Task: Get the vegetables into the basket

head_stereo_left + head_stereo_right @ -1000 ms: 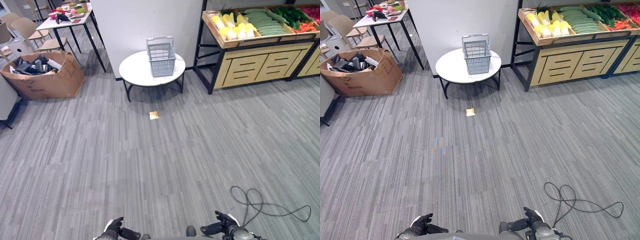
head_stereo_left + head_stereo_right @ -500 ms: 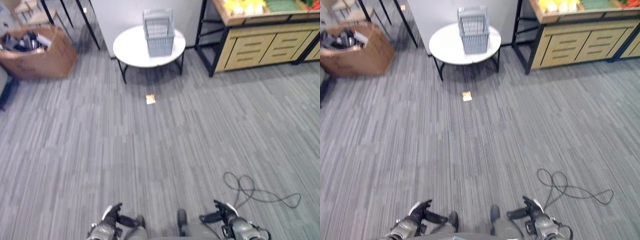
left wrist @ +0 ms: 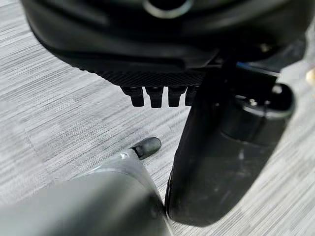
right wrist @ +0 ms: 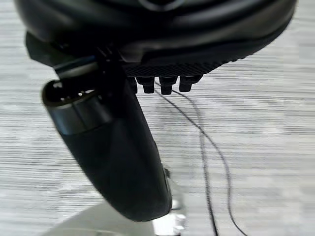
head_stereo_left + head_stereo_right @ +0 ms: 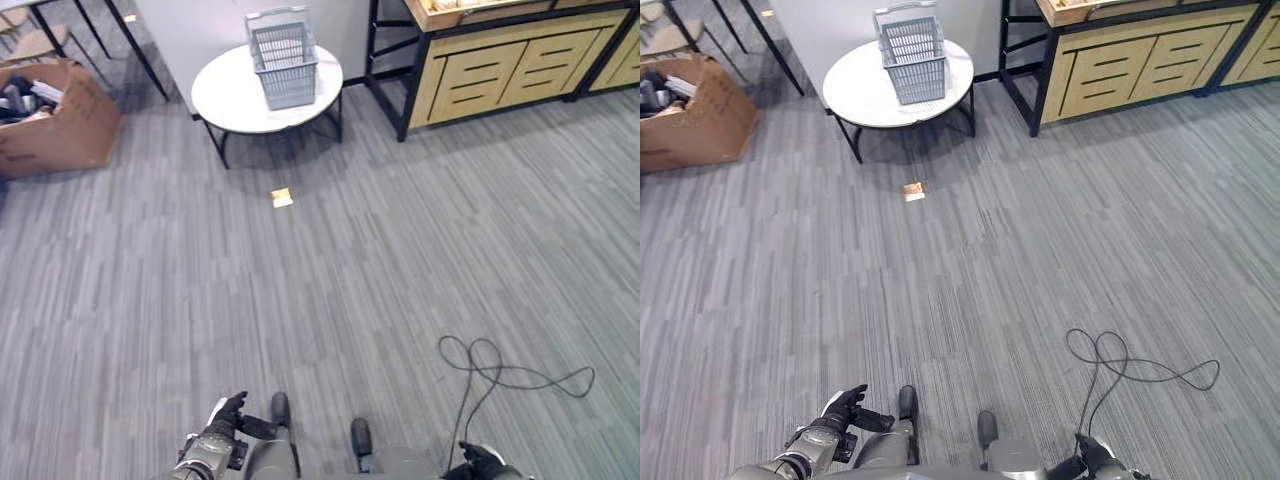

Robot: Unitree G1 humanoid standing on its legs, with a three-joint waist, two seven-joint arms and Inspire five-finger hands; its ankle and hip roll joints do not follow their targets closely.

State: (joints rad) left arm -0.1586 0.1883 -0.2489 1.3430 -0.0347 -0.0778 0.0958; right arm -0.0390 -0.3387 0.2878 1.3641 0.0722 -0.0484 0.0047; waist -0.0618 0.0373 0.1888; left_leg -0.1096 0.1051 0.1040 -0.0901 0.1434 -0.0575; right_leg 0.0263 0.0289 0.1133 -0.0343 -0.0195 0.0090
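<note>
A grey plastic basket (image 5: 283, 50) with its handle up stands on a round white table (image 5: 240, 103) far ahead, against a white wall. Right of the table is a wooden display stand (image 5: 480, 60) with slatted fronts; the edge of its top crate (image 5: 432, 14) shows at the view's upper edge. My left hand (image 5: 226, 415) hangs low at my side over the carpet, fingers relaxed (image 3: 155, 96), holding nothing. My right hand (image 5: 1095, 458) hangs low on the other side, also open and holding nothing, its thumb (image 4: 113, 157) standing out.
Grey striped carpet lies between me and the table. A small yellow scrap (image 5: 282, 198) lies on the floor before the table. An open cardboard box (image 5: 45, 120) of dark items sits at the far left, with black table legs (image 5: 140, 50) behind it.
The whole picture has shifted: the camera has tipped down and turned, so the stand's vegetables have left the upper edge. My right hand sits lower in view.
</note>
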